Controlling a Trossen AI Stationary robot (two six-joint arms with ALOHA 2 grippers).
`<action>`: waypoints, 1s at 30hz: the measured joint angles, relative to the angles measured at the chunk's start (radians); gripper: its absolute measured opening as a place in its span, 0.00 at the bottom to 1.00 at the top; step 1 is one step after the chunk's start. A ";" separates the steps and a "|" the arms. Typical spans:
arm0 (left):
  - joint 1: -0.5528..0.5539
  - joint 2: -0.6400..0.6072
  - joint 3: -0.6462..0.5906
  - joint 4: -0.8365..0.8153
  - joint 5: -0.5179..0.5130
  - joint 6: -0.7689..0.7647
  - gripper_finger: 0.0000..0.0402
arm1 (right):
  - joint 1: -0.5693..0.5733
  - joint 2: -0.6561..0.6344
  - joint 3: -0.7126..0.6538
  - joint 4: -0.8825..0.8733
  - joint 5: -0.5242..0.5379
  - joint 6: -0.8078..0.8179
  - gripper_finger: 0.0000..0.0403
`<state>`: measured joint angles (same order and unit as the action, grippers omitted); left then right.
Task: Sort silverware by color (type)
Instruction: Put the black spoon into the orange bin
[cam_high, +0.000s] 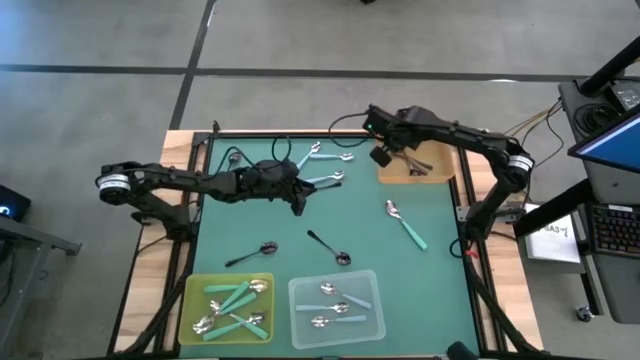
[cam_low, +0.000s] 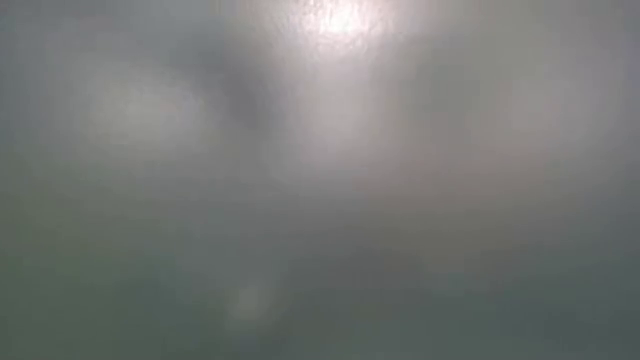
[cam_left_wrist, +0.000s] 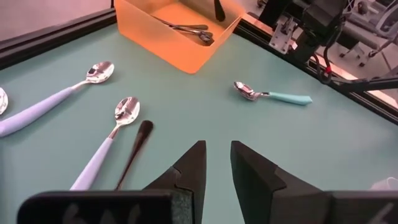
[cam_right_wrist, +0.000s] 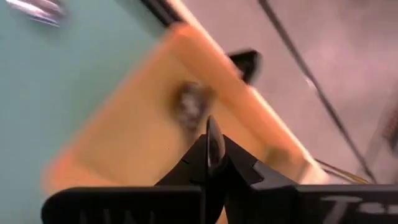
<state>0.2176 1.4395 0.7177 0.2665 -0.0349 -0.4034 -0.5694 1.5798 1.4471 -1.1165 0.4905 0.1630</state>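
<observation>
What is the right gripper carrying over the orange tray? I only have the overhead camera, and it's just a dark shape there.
Observer: The right wrist view shows the right gripper shut on a thin black handle, above the orange tray.
Operator: Is the left gripper holding anything?
Observer: No. In the left wrist view the left gripper is open and empty, high over the green mat.
Operator: What lies nearest to it?
Observer: A black-handled spoon lies on the mat below it, next to a light blue spoon.
</observation>
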 joint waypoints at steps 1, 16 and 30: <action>0.000 0.000 0.000 -0.001 0.000 0.000 0.14 | -0.010 0.003 -0.018 0.006 0.029 -0.002 0.03; 0.017 -0.006 -0.002 -0.379 -0.087 0.066 0.14 | -0.057 0.006 -0.066 0.018 0.057 0.045 0.28; 0.235 -0.022 -0.033 -0.949 -0.566 -0.105 0.14 | -0.059 0.005 -0.066 0.136 0.060 0.050 0.36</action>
<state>0.4530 1.4170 0.6847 -0.6828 -0.6014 -0.5086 -0.6289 1.5845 1.3808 -0.9807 0.5501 0.2131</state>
